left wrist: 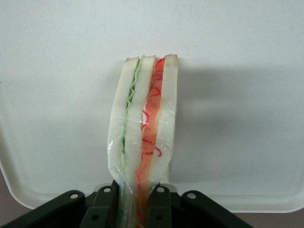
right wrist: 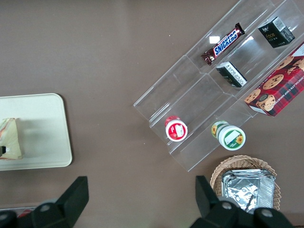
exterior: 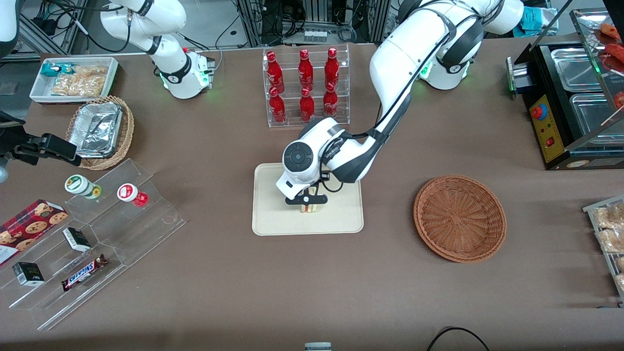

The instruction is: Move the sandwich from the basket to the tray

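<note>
My left gripper [exterior: 308, 204] is over the middle of the cream tray [exterior: 273, 219] and is shut on the sandwich [exterior: 308, 208]. In the left wrist view the sandwich [left wrist: 142, 123] hangs between the black fingers [left wrist: 100, 209], clear-wrapped, white bread with green and red layers, its lower end close to or touching the tray [left wrist: 57, 95]. The sandwich [right wrist: 9, 140] and the tray [right wrist: 42, 133] also show in the right wrist view. The reddish-brown basket [exterior: 459, 218] lies empty toward the working arm's end of the table.
A clear rack of red bottles [exterior: 305, 85] stands farther from the front camera than the tray. A clear stepped shelf with snacks [exterior: 92, 243], a tan basket with foil containers [exterior: 100, 131] and a white bin [exterior: 73, 78] lie toward the parked arm's end.
</note>
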Robot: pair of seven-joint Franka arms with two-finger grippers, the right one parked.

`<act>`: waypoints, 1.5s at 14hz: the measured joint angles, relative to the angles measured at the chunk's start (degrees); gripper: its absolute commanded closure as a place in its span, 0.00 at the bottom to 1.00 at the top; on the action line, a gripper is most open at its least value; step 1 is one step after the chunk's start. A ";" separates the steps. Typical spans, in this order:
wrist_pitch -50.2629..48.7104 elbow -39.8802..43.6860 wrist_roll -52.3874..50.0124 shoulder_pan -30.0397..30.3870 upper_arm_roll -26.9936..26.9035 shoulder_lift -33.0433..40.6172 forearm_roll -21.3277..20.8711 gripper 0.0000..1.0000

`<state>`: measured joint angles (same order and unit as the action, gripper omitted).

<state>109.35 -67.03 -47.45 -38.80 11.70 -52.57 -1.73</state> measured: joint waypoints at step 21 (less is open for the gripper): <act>-25.79 -22.39 30.80 31.20 -1.96 38.16 -0.23 0.00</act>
<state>83.56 -89.43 -16.66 -7.60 9.73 -14.41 -1.96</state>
